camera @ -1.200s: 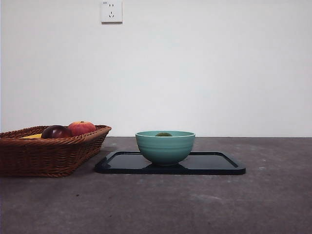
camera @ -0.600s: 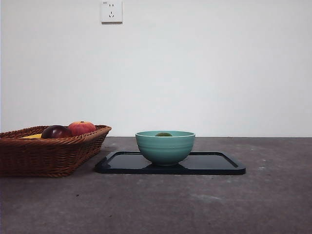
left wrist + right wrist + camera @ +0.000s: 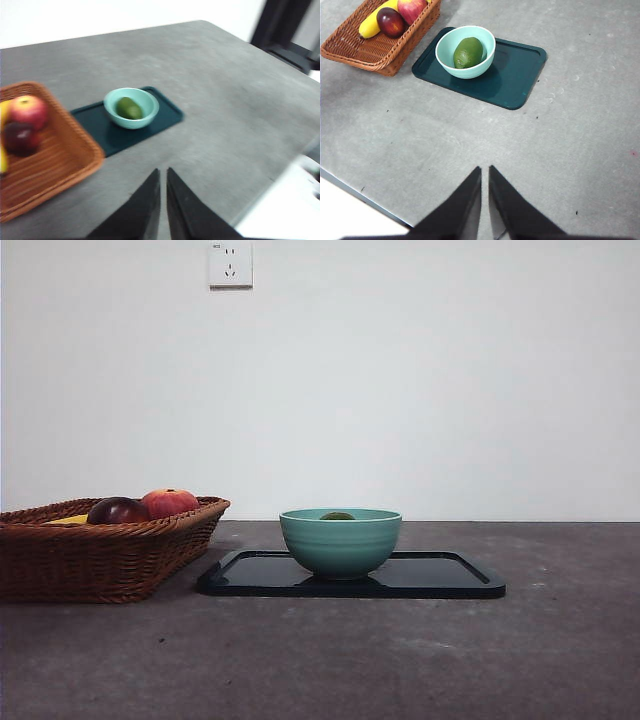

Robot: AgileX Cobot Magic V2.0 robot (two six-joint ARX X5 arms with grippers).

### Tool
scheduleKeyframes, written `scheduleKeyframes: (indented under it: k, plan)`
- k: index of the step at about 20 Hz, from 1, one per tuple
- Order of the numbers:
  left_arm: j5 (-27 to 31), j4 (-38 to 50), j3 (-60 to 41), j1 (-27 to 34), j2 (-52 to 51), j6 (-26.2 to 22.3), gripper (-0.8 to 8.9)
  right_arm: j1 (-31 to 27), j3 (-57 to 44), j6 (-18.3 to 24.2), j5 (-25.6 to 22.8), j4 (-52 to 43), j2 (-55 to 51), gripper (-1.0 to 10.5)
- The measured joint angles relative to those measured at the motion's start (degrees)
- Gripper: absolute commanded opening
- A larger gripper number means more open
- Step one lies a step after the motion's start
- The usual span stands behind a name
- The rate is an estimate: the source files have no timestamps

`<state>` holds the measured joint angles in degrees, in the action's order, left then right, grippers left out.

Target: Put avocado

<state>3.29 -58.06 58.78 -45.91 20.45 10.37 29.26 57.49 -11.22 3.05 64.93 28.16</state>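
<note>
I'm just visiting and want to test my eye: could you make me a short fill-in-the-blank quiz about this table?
1. The avocado lies inside the ____.
2. The teal bowl stands on a dark ____.
3. The banana lies in the wicker ____.
4. Both grippers, left and right, hold ____.

Missing words: bowl; tray; basket; nothing

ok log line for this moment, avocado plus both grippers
avocado: in teal bowl on dark tray | left gripper: shut, empty, off the fruit | right gripper: shut, empty
</note>
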Motion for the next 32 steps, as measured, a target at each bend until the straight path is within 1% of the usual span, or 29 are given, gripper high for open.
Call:
scheduleKeyframes:
  k: [1,4,6,8,9,11,13,15,19,23,29,32]
  plan:
    - [0.0,0.0,0.0,3.0,0.0,0.0,0.19,0.0,0.0,0.0,0.0,0.0,0.0,0.2]
    - [0.0,0.0,0.0,14.6,0.0,-0.2,0.19,0.0,0.0,0.0,0.0,0.0,0.0,0.2]
    - [0.0,3.0,-1.5,23.0,0.0,-1.6,0.19,0.0,0.0,0.0,0.0,0.0,0.0,0.2]
    - [0.0,9.9,-6.3,30.1,0.0,-2.5,0.19,0.0,0.0,0.0,0.0,0.0,0.0,0.2]
    - [0.0,14.8,-10.3,33.8,0.0,-3.1,0.19,0.0,0.0,0.0,0.0,0.0,0.0,0.2]
    - [-0.3,24.5,-18.6,38.6,-0.3,-3.6,0.19,0.0,0.0,0.0,0.0,0.0,0.0,0.2]
    - [-0.5,32.7,-27.1,41.4,-0.5,-3.9,0.19,0.0,0.0,0.0,0.0,0.0,0.0,0.2]
    - [-0.5,38.8,-35.4,43.5,-1.4,-3.9,0.19,0.0,0.0,0.0,0.0,0.0,0.0,0.2]
    - [-0.6,49.5,-48.7,44.8,-7.0,-3.6,0.19,0.0,0.0,0.0,0.0,0.0,0.0,0.2]
    - [-0.6,49.4,-56.3,45.2,-14.2,-3.6,0.19,0.0,0.0,0.0,0.0,0.0,0.0,0.2]
    - [-0.6,48.9,-56.9,45.5,-17.3,-3.7,0.19,0.0,0.0,0.0,0.0,0.0,0.0,0.2]
    - [-0.6,47.7,-56.9,45.5,-19.1,-5.4,0.19,0.0,0.0,0.0,0.0,0.0,0.0,0.2]
